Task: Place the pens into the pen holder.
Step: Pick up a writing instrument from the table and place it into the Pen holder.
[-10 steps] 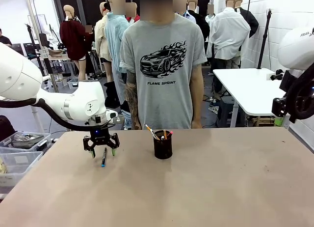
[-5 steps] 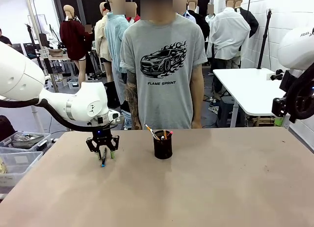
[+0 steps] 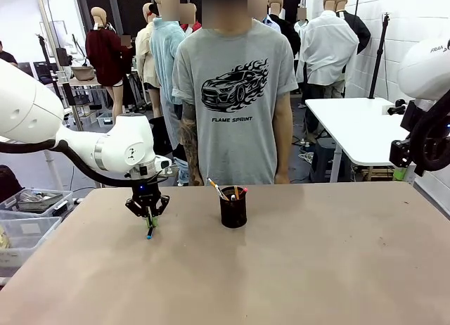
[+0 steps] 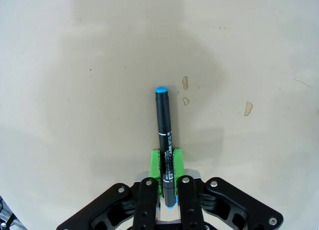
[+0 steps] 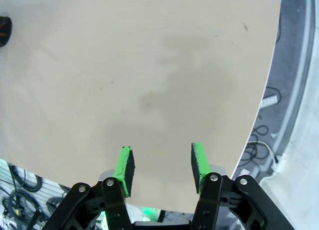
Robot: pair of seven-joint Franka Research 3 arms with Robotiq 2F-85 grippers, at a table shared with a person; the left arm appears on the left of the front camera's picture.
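Grip looks solid right now: the left gripper (image 4: pixel 168 182) has its jaws pinching the dark pen with blue ends (image 4: pixel 164 145) down near one end, so most of the barrel sticks out past the green pads (image 4: pixel 155 163). In the front view that pen (image 3: pixel 149 228) lies flat on the surface (image 3: pixel 295 269), over on the left side.

If you're driving this, I'd lift straight up first so the pen clears the surface, then carry it across to the pen holder (image 3: pixel 233 209), which sits near the middle, close to the person's edge. It already has a few pens (image 3: pixel 225 191) leaning out of it, so come in high and drop down into the open gap rather than sweeping in sideways. Since you're holding near one end, the free end could swing a bit, so I'd go slow on the descent and only let go once the tip is inside the mesh.

Pose-wise, the left arm reaches in from the left with its wrist pointing straight down. The right gripper (image 5: pixel 162 165) hangs off at the surface's right edge with jaws spread and nothing between them.
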